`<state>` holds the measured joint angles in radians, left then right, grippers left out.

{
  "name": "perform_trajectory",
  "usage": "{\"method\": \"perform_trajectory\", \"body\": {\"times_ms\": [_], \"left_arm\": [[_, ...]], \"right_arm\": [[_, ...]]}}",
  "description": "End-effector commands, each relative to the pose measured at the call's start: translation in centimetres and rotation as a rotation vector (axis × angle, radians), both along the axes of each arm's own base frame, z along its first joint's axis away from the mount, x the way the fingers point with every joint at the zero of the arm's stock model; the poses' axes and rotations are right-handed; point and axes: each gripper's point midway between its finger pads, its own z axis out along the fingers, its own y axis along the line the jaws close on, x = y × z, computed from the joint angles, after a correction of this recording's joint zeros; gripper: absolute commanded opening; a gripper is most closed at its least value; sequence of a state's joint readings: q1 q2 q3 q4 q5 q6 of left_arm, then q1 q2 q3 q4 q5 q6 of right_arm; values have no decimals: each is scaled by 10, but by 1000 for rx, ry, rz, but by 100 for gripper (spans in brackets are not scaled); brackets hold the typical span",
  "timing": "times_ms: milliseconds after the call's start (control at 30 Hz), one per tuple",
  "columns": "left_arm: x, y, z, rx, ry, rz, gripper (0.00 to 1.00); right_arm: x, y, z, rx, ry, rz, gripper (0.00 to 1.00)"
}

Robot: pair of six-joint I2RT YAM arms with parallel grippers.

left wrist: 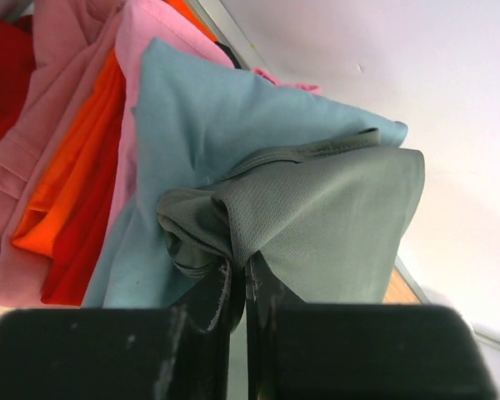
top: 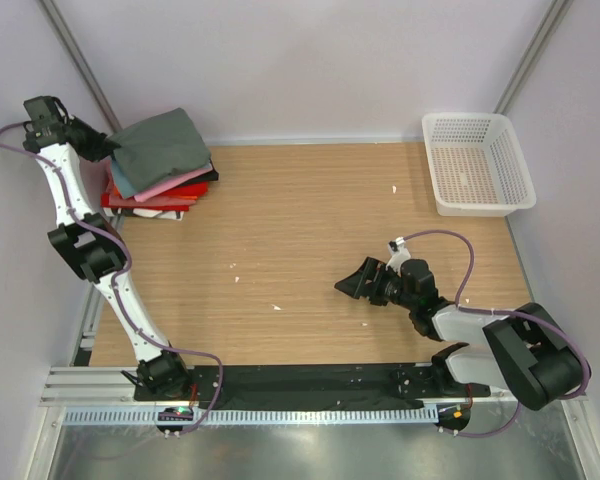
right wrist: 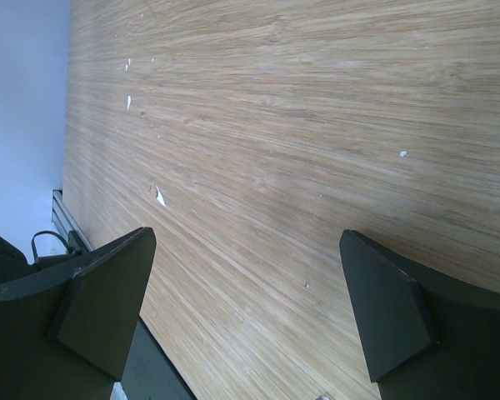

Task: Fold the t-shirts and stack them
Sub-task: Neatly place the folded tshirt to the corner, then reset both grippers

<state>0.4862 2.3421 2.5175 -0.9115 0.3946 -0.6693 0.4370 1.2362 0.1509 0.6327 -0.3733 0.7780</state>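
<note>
A stack of folded t-shirts sits at the table's far left corner. The dark grey-green shirt [top: 160,140] lies on top of a teal-blue one [top: 128,180], a pink one [top: 170,187], a black one [top: 205,177] and a red one [top: 145,200]. My left gripper [top: 108,148] is shut on an edge of the grey-green shirt [left wrist: 342,225] at the stack's left side. The wrist view also shows the teal-blue shirt [left wrist: 192,125] and the pink shirt [left wrist: 58,75] below it. My right gripper [top: 358,281] is open and empty, low over the bare wood [right wrist: 300,125] right of centre.
A white plastic lattice basket [top: 478,165] stands empty at the far right corner. White walls close in the left, back and right sides. Small white flecks [top: 276,307] lie on the wooden tabletop. A black strip runs along the near edge.
</note>
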Motion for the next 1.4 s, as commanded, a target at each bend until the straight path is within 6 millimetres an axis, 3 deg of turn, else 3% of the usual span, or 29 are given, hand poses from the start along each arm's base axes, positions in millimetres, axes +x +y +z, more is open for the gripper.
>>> {"method": "perform_trajectory", "body": {"times_ms": [0,133,300,400,467,500,533,700,733,767,1033,1067,1233,1333,1367], "left_arm": [[6,57,11,115,-69,103,1],[13,58,-1,99,-66,101,2],[16,57,-4,94,-66,89,16],[14,49,7,75,-89,64,39],[11,44,4,57,-76,58,53],[7,43,12,63,-83,61,56],[4,42,5,56,-60,64,61],[-17,51,8,109,10,138,73],[-21,50,17,119,3,144,76],[-26,52,11,124,28,160,77],[-76,64,42,233,105,324,92],[-83,62,55,248,88,341,93],[-111,60,59,272,128,400,98],[-129,51,80,288,95,415,100],[-137,47,73,284,113,414,100]], "right_arm": [[-7,-6,-21,-60,65,-3,100],[-7,-5,-21,-61,67,-3,100],[-6,-5,-20,-62,64,-5,100],[-6,-5,-21,-65,67,-1,100],[-6,-5,-22,-65,71,-3,100],[-6,-5,-22,-64,68,-1,100],[-6,-5,-21,-62,65,-3,100],[-7,-6,-18,-54,53,-6,100],[-8,-7,-18,-55,53,-7,100],[-8,-7,-17,-53,49,-9,100],[-9,-4,-17,-49,51,3,100],[-9,-5,-18,-50,52,2,100],[-10,-4,-17,-50,51,5,100],[-9,-4,-17,-52,53,5,100],[-9,-4,-17,-53,52,4,100]]}}
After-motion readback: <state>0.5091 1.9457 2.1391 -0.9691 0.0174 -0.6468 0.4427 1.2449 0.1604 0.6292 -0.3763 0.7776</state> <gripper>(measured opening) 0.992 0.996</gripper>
